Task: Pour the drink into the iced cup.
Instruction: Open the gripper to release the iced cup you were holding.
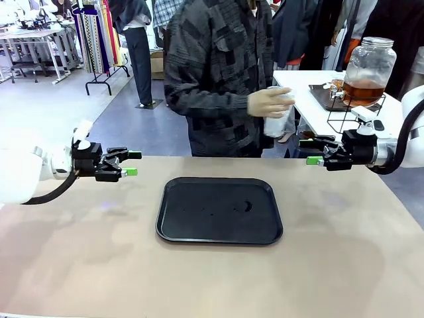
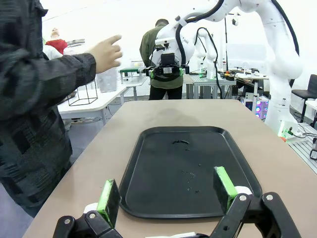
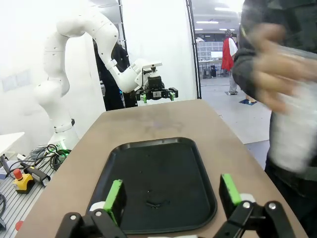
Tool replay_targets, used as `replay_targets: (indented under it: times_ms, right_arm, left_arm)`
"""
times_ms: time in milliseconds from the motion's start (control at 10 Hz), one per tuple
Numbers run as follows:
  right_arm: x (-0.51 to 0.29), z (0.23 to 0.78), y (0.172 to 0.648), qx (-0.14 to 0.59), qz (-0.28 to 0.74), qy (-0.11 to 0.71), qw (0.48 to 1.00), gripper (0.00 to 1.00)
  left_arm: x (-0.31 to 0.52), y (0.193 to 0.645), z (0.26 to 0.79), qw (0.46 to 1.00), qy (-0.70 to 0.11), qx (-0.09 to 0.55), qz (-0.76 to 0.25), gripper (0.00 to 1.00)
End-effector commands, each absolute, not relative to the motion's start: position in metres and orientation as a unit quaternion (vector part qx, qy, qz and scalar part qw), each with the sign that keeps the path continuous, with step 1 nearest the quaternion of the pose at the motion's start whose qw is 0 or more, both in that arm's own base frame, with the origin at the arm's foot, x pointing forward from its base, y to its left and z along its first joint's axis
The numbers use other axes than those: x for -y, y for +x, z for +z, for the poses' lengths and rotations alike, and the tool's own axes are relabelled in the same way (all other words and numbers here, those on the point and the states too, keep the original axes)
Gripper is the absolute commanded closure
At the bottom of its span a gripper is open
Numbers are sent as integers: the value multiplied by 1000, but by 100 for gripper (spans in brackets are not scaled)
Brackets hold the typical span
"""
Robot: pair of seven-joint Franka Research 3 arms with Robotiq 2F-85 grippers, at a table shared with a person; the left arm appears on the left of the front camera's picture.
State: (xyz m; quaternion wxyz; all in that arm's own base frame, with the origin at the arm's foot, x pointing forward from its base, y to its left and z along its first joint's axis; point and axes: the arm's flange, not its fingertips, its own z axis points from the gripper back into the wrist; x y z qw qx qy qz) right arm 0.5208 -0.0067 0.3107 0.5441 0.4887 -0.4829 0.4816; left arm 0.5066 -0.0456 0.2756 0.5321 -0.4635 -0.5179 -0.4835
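Front view, robot hands: the left hand hangs over the surface's left edge, fingers spread, nothing between them; the right hand hangs over the right edge, likewise spread and empty.
Front view, drink: the drink sits low in a big glass jar on a wire stand on a white side table behind the right arm, well apart from both robot hands.
Front view, cup: the person's hand holds a pale cup at chest height beyond the far edge; the black tray carries only a few drops.
Front view, risk: the cup is not yet set down. A reach now could meet the person's arm or knock the cup.
Left wrist view, fingers: green pads stand wide apart above the tray's near rim.
Left wrist view, risk: the person's sleeve sits close alongside; a sideways swing would brush it.
Right wrist view, fingers: pads parted, nothing held.
Right wrist view, risk: the person's moving hand and the cup are blurred and near. Wet spots on the tray may let a cup slide.
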Motion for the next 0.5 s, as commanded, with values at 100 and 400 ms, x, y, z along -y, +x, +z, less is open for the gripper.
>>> replay_targets:
  times_ms: [100,400]
  right_arm:
    - [7,313,520,483,478,493,543,0]
    - [7,313,520,483,478,493,543,0]
  left_arm:
    - [46,506,278,531,-463,520,-482,0]
    - [46,506,278,531,-463,520,-482,0]
